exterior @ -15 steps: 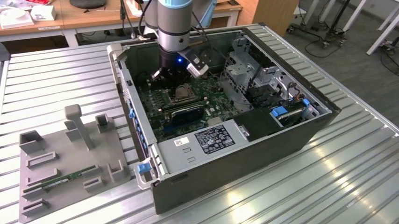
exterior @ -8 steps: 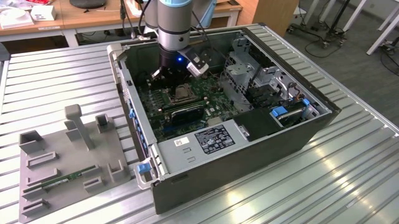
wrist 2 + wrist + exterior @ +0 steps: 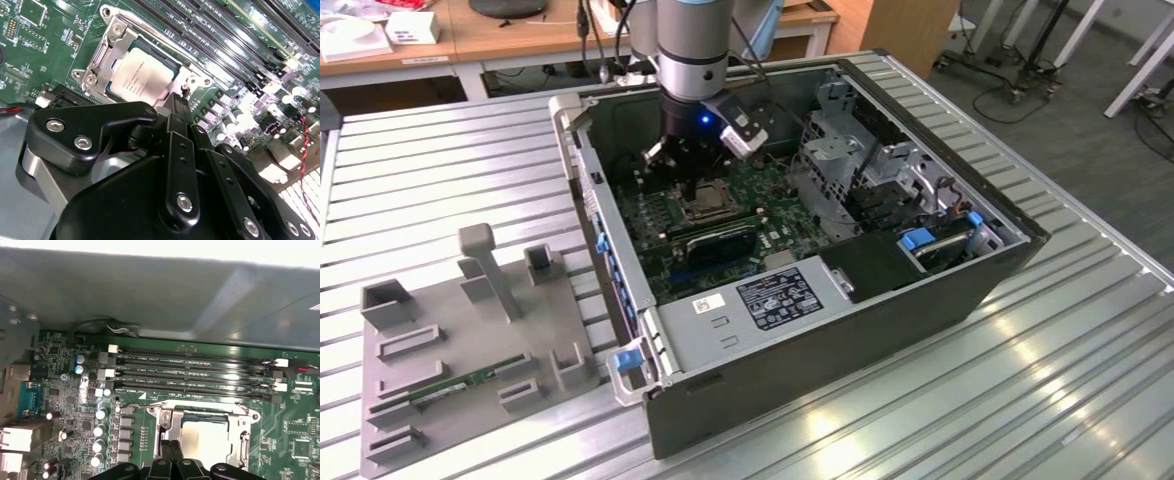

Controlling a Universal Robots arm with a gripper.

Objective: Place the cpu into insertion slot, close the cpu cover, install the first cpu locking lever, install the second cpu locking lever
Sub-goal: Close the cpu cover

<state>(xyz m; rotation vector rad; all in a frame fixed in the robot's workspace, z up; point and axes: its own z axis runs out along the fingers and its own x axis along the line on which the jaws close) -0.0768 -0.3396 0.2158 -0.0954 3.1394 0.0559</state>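
Grey plastic parts tray (image 3: 454, 370) sits on the ribbed metal tabletop (image 3: 454, 160), well off to the tool's (image 3: 176, 102) side. The tool looks pinched shut on nothing, tips right at the edge of the thin silver square cpu cover (image 3: 102, 60), which lies down around the seated dull silver-tan square cpu (image 3: 142, 80). My worry: from this close, a slightly off push could slip and gouge the green circuit board (image 3: 55, 45) or the long black memory slots (image 3: 220, 45) just beyond.

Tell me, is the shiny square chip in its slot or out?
In. The cpu lies flat inside the insertion slot, and the cpu cover frames its face in both wrist views.
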